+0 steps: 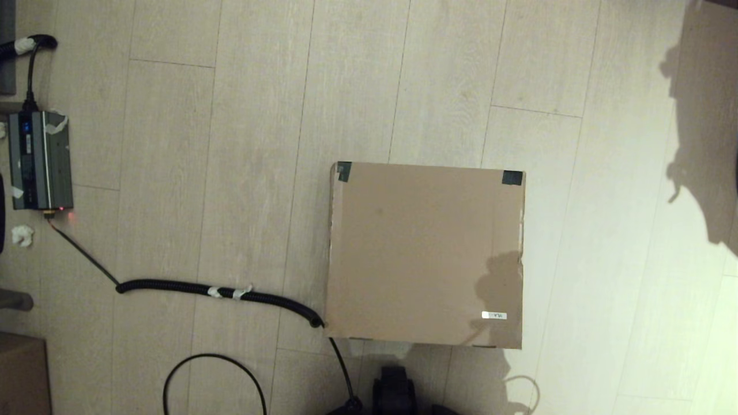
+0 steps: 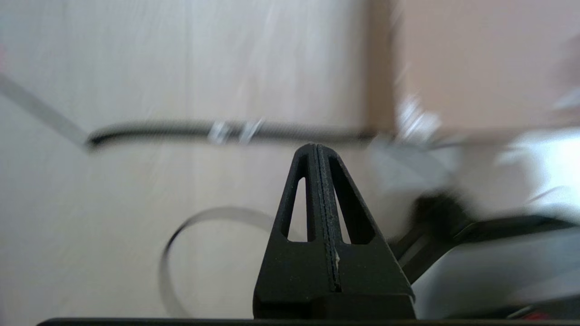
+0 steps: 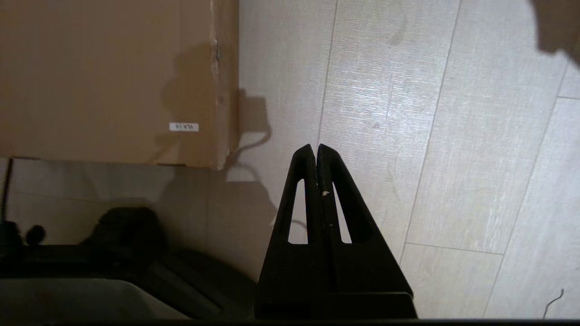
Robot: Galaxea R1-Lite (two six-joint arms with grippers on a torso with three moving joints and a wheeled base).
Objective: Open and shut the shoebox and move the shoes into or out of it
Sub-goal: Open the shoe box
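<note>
Head view alone shows shoebox (image 1: 425, 253) tape (image 1: 512, 177); neither wrist view does.

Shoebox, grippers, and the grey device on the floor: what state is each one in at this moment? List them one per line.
shoebox: closed, lid flat, black tape on its two far corners, standing on the floor.
left gripper: shut, empty, above the floor, clear of the shoebox.
right gripper: shut, empty, above the floor beside the shoebox.
grey device: powered, blue and red lights lit, cable plugged in.
shoes: not visible.
</note>
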